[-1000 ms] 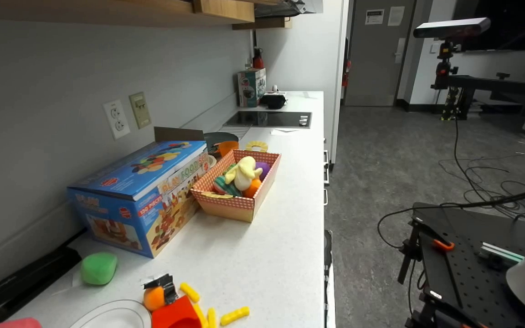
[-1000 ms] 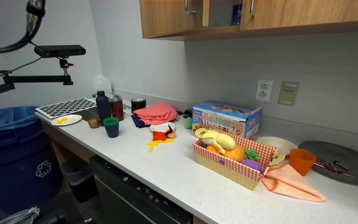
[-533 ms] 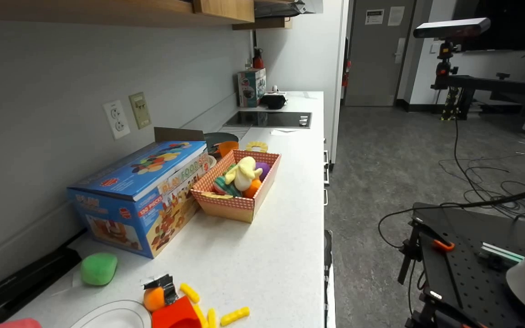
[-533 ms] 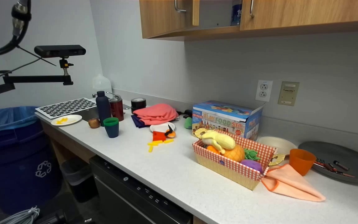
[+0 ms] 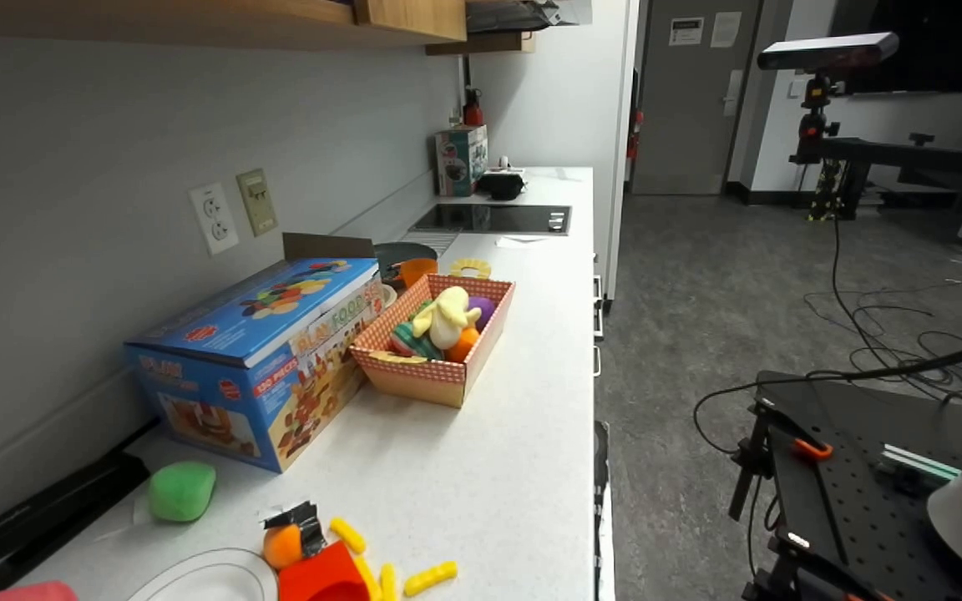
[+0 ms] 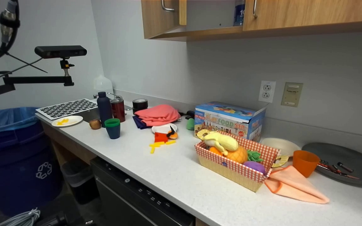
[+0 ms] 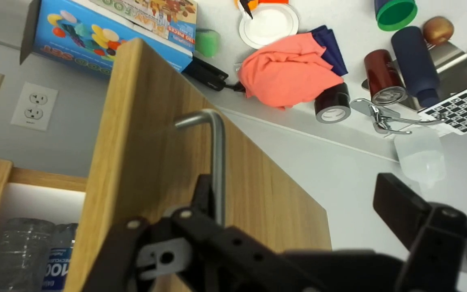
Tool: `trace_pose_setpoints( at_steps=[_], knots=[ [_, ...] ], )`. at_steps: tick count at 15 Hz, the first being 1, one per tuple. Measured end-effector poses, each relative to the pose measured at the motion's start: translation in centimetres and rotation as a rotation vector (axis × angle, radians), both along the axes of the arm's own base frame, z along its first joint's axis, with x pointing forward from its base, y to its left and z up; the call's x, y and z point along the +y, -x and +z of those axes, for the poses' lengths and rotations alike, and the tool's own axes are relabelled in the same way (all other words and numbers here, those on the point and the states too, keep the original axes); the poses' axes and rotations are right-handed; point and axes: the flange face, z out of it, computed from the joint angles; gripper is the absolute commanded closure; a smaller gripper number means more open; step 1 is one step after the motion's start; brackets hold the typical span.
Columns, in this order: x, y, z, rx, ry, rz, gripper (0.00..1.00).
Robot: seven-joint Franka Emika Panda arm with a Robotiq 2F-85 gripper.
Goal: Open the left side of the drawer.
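Note:
No drawer shows; a wooden wall cabinet door with a metal handle does. The left cabinet door [image 6: 165, 18] stands partly open in an exterior view, and it fills the middle of the wrist view [image 7: 258, 194]. Its bar handle [image 7: 218, 158] also shows in an exterior view [image 6: 167, 7]. My gripper [image 7: 300, 196] is open in the wrist view. Its left finger is hooked between the handle and the door face. Its right finger is well away from the door, in front of the wall. The gripper is out of view in both exterior views.
The right cabinet door [image 6: 309, 14] is shut. Water bottles [image 7: 57, 259] stand inside the cabinet. Below, the counter [image 6: 174, 169] holds a fruit basket [image 6: 231, 169], a play food box [image 6: 222, 122], cloths and bottles. A camera on an arm [image 6: 61, 51] stands at the left.
The left cabinet door has swung further open, its free edge moving left and widening the gap. The cable at upper left has shifted left and down. The counter items have not moved.

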Motion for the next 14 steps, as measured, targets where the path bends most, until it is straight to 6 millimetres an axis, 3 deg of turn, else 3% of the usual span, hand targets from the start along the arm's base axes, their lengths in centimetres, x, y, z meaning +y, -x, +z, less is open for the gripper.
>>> trace_pose_setpoints(
  at_steps=[10, 14],
  knots=[
    [3.0, 2.9, 1.5, 0.144, 0.163, -0.029, 0.00],
    [1.6, 4.5, 0.0, 0.328, 0.325, -0.018, 0.00]
  ],
)
